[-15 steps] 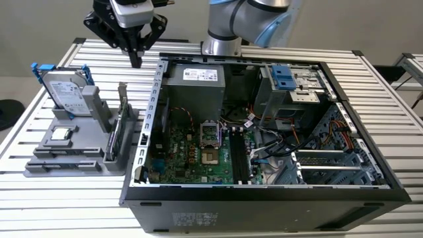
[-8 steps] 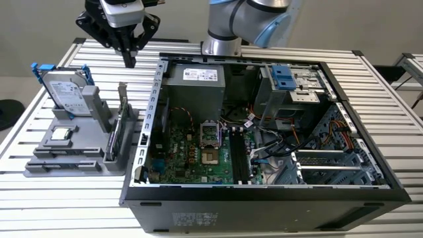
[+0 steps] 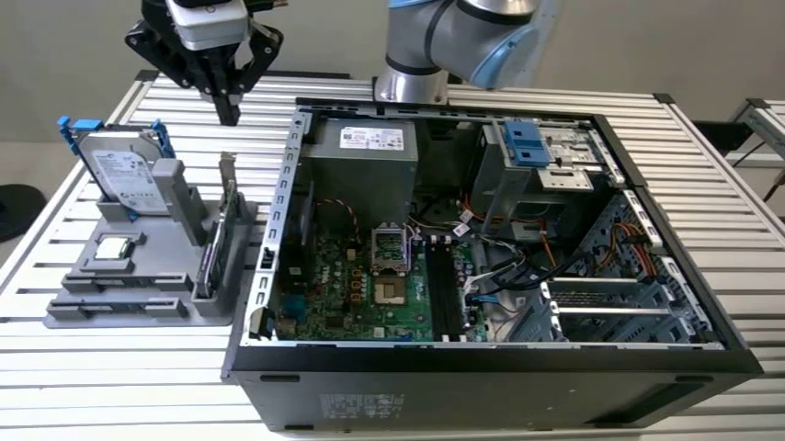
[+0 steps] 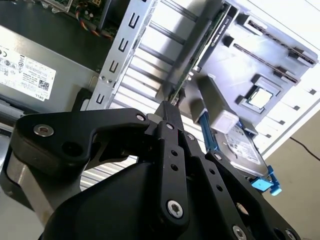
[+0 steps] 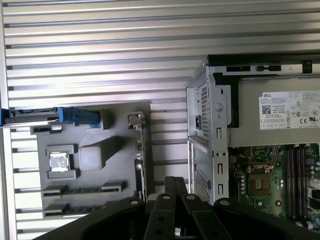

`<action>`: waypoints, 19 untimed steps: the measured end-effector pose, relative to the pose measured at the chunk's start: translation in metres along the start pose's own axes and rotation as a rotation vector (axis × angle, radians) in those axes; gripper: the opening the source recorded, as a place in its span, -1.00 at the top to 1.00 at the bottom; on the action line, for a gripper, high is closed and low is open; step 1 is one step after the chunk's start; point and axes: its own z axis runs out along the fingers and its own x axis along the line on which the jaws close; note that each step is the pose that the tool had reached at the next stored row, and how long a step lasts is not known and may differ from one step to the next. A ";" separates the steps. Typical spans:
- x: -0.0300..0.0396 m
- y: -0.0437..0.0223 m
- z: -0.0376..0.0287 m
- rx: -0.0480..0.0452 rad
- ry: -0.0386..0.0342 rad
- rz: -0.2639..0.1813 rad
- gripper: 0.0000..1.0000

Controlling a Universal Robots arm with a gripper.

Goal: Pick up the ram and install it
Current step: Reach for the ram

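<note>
Well, the step in hand looks to be the approach to the ram, so take the grey holder (image 3: 147,320) at the exterior view's left as the landmark. A hard drive (image 3: 123,175) stands upright at the holder's far end, and a silver CPU chip (image 3: 114,248) lies in the holder's middle pocket. I take the ram (image 3: 120,306) to be the thin dark strip standing on edge in a slot at the holder's near end, though it is too slim to be sure. A card with a metal bracket (image 3: 219,234) stands along the side of the holder that faces the case. The gripper (image 3: 230,115) hangs above the holder's far corner on that same side, well apart from the ram. Its jaws are closed together with nothing between them, and both wrist views agree. Beside the holder, toward the exterior view's right, sits the open computer case (image 3: 491,349), with black memory sockets (image 3: 442,294) on its board.

To do this well, I judge, the jaws should be spread before the descent. The fingers should be squared to the stick's flat faces and should take it at mid-length. The arm's path should stay clear of the bracketed card, and the lift should be straight up out of the holder's slot.
</note>
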 end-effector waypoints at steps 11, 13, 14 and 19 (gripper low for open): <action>0.0178 -0.0013 -0.0004 0.0000 0.0000 0.000 1.00; 0.0211 -0.0015 -0.0005 0.0000 0.0000 0.000 1.00; 0.0230 -0.0016 -0.0005 0.0000 0.0000 0.000 1.00; 0.0313 -0.0022 -0.0007 0.0001 0.0000 0.000 1.00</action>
